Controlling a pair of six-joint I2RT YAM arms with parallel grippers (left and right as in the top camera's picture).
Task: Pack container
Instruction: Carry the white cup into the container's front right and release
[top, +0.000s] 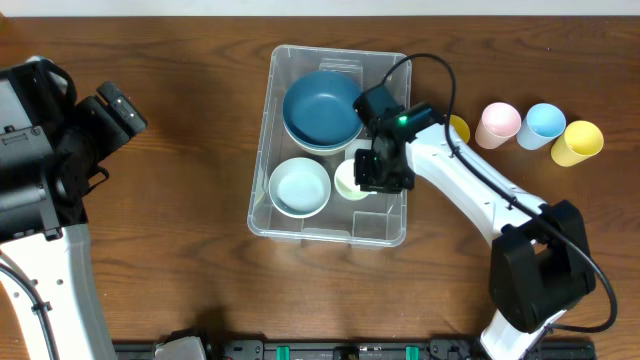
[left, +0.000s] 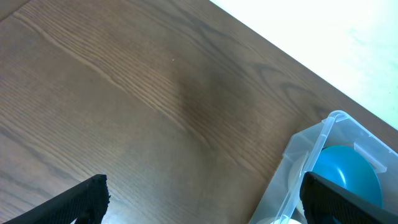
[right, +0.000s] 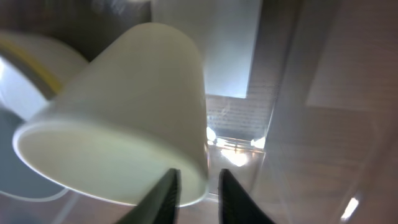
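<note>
**Pale cup released inside the container**

The container (top: 385, 228) rests on the counter (top: 180, 250). Inside it, the right end effector (right: 198, 191) releases the rim of a pale cup (right: 124, 106), beside a light blue bowl (top: 299, 187) and a dark blue bowl (top: 322, 108). Left of the container, the left end effector (left: 214, 199) gapes wide, empty.

One container (top: 290, 226); two bowls (top: 320, 105) left of my right hand (top: 380, 172), one cream cup (top: 349, 181) in it, four cups (top: 497, 123) rightward.
</note>
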